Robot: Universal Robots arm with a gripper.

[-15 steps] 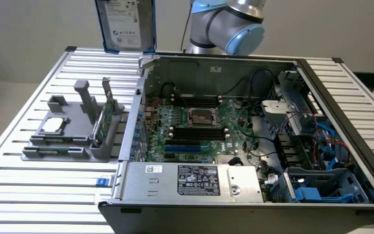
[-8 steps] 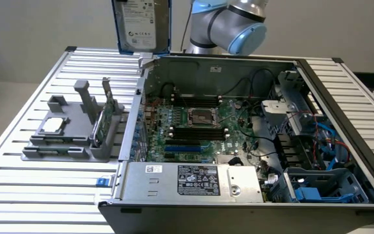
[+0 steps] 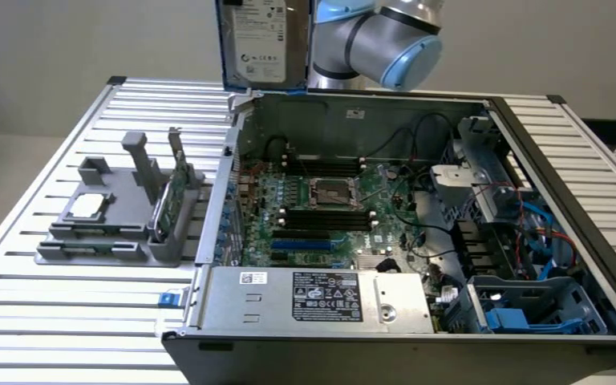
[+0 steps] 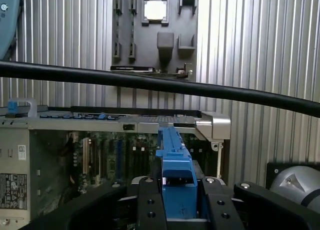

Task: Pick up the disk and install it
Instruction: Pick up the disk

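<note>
1. 1 disk [image 3: 264, 42] hangs upright over the far rim of the open computer case [image 3: 565, 144], beside the arm's wrist joint.
2. Its white label faces the exterior camera; the black print is too small to read.
3. The wrist view shows what the exterior view hides: the gripper [image 4: 179, 202] is clenched on the disk's blue rail, which sits between 2 black fingers [image 4: 149, 205].
4. In the case, 1 silver power supply [image 3: 319, 298] carries 1 dark label and 1 small white sticker, both unreadable.
5. At the exterior view's left, on the slatted table [image 3: 62, 337], stands 1 grey holder [image 3: 105, 245] with 1 square silver chip [image 3: 89, 204] and 1 upright green card [image 3: 180, 172].
6. 1 black cable [image 4: 150, 82] crosses the wrist view.
</note>
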